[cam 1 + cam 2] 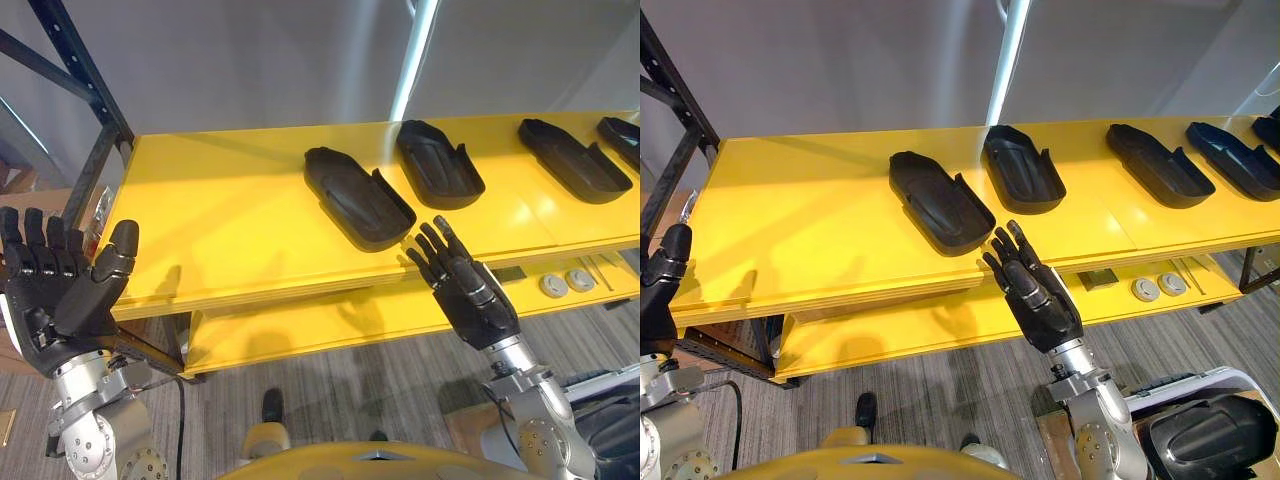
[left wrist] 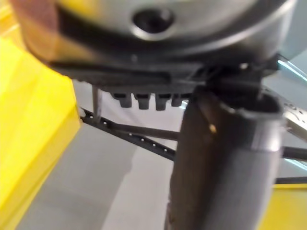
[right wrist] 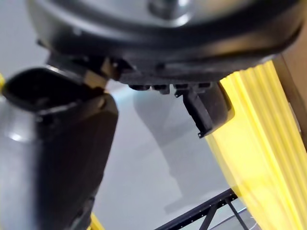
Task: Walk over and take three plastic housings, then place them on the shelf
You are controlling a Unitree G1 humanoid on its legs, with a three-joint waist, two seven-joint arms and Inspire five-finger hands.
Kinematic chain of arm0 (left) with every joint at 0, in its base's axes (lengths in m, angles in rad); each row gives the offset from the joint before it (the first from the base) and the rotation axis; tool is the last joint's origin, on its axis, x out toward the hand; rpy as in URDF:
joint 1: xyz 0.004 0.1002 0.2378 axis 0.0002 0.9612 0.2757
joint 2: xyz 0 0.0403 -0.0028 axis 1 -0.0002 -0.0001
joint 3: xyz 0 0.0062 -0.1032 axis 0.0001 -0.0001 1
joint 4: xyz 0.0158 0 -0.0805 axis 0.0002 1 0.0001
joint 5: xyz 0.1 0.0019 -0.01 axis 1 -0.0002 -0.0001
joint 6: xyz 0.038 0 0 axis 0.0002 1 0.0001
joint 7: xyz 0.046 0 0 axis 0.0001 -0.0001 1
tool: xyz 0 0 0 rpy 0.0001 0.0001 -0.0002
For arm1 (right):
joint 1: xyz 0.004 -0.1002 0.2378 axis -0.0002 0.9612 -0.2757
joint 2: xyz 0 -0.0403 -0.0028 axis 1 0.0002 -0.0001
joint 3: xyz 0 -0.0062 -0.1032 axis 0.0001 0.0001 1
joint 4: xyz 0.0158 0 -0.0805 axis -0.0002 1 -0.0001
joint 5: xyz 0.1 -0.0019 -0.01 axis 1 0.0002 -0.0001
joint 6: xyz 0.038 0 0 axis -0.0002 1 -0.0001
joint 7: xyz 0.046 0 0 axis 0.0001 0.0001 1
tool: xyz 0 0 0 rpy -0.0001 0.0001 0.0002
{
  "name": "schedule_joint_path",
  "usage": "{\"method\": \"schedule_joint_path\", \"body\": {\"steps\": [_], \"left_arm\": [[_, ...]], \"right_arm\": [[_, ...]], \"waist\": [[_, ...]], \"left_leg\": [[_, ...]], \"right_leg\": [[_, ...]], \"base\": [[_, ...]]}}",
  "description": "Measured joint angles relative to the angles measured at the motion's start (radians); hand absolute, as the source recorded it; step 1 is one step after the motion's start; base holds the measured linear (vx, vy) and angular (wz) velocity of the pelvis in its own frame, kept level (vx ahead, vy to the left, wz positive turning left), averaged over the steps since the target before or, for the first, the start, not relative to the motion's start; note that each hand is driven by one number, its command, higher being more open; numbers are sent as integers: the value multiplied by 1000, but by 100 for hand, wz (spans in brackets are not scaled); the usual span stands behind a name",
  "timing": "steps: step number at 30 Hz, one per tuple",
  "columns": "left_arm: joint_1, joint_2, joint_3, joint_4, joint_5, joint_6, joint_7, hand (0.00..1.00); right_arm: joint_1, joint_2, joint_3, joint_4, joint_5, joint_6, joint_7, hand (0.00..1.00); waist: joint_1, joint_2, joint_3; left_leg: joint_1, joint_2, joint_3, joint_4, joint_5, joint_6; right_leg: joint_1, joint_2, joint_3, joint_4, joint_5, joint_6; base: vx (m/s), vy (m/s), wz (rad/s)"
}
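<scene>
Your right hand (image 1: 470, 290) is hovering released, just beside the nearest plastic housing (image 1: 358, 197); you should be aiming squarely for its near rim. Left hand (image 1: 55, 290) is idling, released.

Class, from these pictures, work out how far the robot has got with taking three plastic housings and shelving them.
Done: it stands at the yellow shelf, where several black housings lie. In hand: nothing. The right hand, fingers straight, reaches toward the nearest housing, and the left hand is raised open. Left: seemingly every grasp and placement.
</scene>
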State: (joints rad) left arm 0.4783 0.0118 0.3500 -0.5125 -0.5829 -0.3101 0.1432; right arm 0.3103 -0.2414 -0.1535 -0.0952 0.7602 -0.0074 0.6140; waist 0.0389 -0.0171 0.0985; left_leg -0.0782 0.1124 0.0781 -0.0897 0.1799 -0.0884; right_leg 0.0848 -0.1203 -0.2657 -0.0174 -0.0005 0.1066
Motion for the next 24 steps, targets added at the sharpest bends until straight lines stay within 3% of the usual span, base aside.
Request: {"method": "schedule_joint_path", "body": {"steps": [5,16,24], "left_arm": [[1,0,1,0,1,0,3,100],[1,0,0,4,2,0,20,100],[-2,0,0,45,4,0,29,100]], "right_arm": [[-18,0,11,36,-7,1,-21,100],[-104,0,45,123,-12,2,-55,100],[-167,-36,88,170,-33,1,-81,100]], "waist": [[16,0,0],[16,0,0],[40,1,2]], "left_leg": [[0,-1,-6,0,0,0],[-1,-2,-20,0,2,-2],[-1,-5,-39,0,3,-4]], "right_leg": [[3,0,-6,0,-3,0],[9,0,-20,0,-5,0],[21,-1,-40,1,-12,0]], "base": [[5,-8,4],[0,-4,3],[2,-11,7]]}}
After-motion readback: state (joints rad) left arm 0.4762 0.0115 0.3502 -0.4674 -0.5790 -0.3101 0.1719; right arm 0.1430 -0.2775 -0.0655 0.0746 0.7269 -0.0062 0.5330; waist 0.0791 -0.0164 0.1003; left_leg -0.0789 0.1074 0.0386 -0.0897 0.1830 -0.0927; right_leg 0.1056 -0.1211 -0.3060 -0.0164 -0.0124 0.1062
